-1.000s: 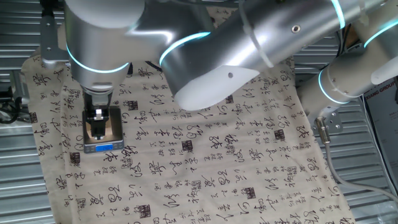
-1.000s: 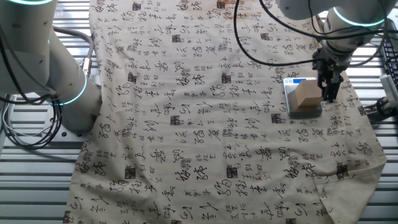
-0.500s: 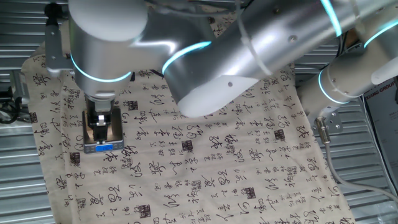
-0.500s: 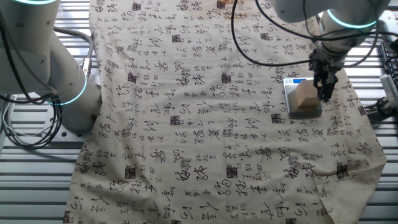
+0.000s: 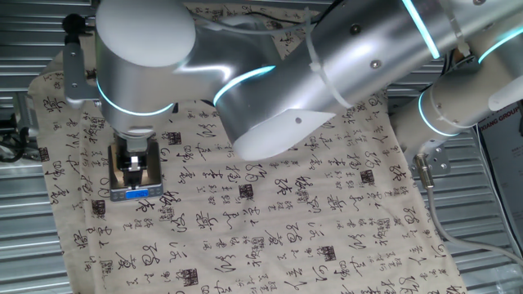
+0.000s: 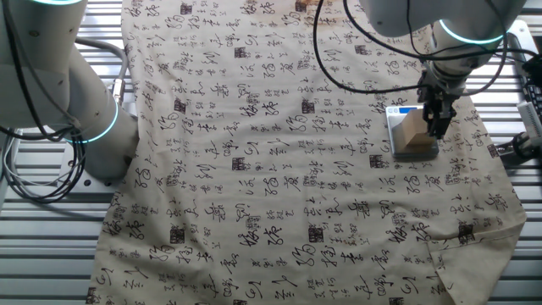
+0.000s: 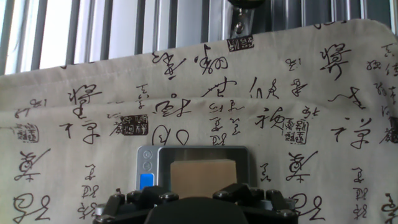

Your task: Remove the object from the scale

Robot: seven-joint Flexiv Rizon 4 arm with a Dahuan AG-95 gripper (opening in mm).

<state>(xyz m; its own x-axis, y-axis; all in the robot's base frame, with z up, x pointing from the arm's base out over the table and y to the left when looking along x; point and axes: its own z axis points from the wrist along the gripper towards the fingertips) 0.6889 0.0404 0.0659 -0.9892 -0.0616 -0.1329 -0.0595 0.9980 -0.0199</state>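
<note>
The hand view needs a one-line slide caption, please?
Wooden block on the scale, seen over calligraphy-printed cloth.

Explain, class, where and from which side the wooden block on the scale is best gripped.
Grip the wooden block by two opposite vertical faces, coming straight down from above. It sits flat on the scale with nothing crowding it, and its flat parallel sides suit two fingers. The end effector already hangs right by it.
</note>
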